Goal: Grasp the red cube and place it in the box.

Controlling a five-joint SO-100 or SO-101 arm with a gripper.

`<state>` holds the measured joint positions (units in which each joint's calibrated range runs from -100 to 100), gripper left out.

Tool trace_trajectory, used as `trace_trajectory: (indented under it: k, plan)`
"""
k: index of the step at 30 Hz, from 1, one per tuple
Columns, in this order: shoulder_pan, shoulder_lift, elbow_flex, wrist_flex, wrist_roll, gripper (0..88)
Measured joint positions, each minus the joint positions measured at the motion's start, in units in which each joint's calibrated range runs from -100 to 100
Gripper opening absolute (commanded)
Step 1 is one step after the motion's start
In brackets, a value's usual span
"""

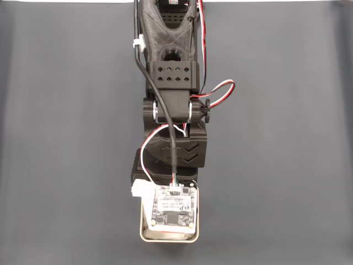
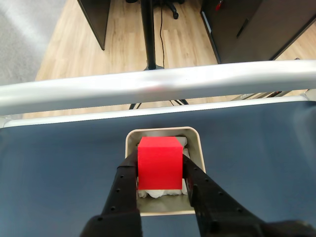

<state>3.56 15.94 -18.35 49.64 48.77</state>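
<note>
In the wrist view the red cube (image 2: 159, 163) sits between the two black fingers of my gripper (image 2: 159, 162), which is shut on it from both sides. The cube is directly over the box (image 2: 161, 131), a small white-rimmed tray with crumpled white paper lining (image 2: 159, 192) showing under it. I cannot tell whether the cube touches the lining. In the fixed view the box (image 1: 169, 239) lies near the bottom edge, mostly covered by the arm's wrist camera board (image 1: 174, 205); a thin red sliver of the cube (image 1: 170, 233) shows below the board.
The black arm (image 1: 172, 110) reaches down the middle of the dark grey mat (image 1: 66, 165). In the wrist view a metal rail (image 2: 158, 85) marks the table edge just past the box, with wooden floor and furniture legs behind.
</note>
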Motion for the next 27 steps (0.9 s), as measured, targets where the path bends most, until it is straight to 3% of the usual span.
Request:
trace_trajectory:
  k: [8,27]
  plan:
    - [0.7,0.0,-0.5,0.0,1.7,31.6]
    - [1.1,0.0,-0.5,0.0,2.5,32.5]
